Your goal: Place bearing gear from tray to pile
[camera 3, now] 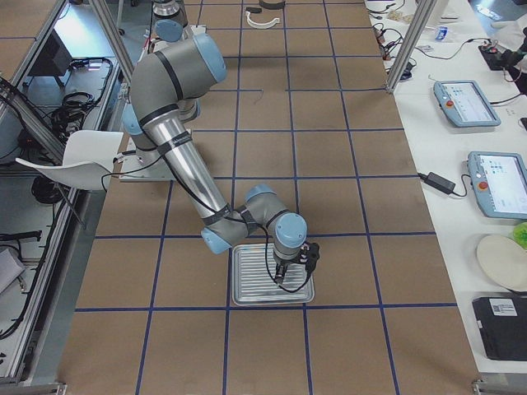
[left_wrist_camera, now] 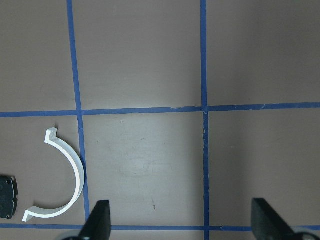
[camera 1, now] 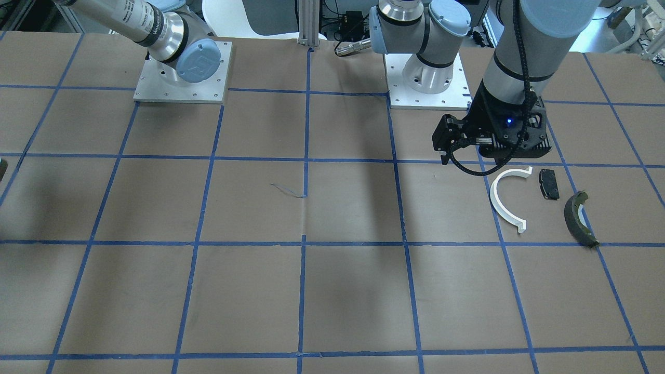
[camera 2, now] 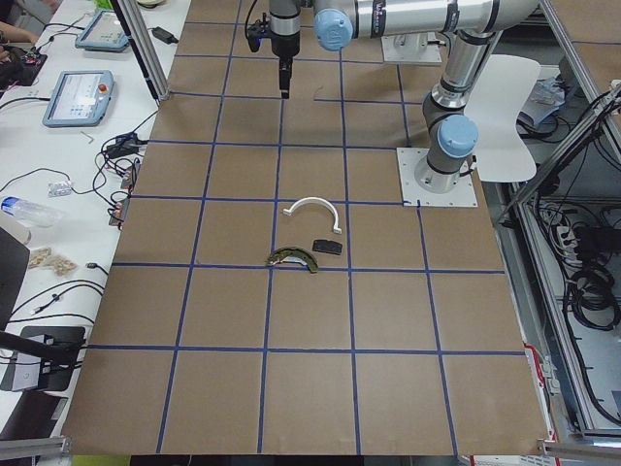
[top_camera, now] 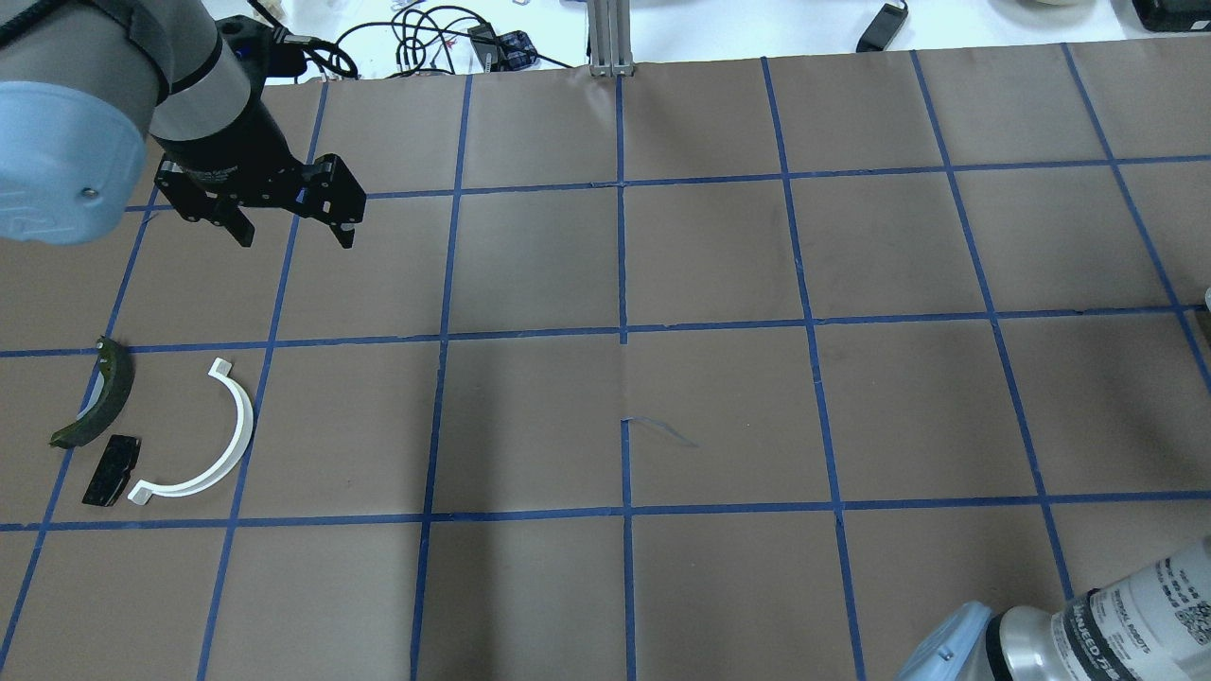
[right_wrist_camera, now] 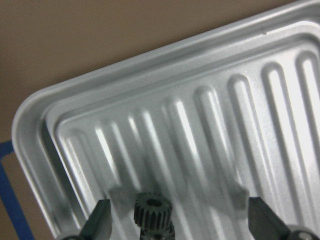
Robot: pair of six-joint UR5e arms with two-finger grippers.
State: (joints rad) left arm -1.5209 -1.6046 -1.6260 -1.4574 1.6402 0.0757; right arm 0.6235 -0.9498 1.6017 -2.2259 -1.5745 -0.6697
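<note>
Brown gridded table (top_camera: 719, 265) | gear (right_wrist_camera: 152, 207) seen in tray (right_wrist_camera: 150, 67) corner, off-centre | right gripper (right_wrist_camera: 182, 222) spread astride it | left gripper (left_wrist_camera: 182, 222) spread, far from tray | risk: gear nudged sideways on closing, grip lost on teeth

Both arms are silver-grey tubes with pale blue round joint caps (camera 1: 199, 61). The left arm (camera 1: 545, 47) carries a black ribbed cable (camera 1: 521, 47) down to the black, angular left gripper (top_camera: 295, 236), which shows a tiny blue light (camera 1: 509, 122). The right arm (camera 3: 177, 156) bears printed labels (top_camera: 1149, 601). Each base stands on a square metal plate (camera 1: 156, 91) dotted with screws.
</note>
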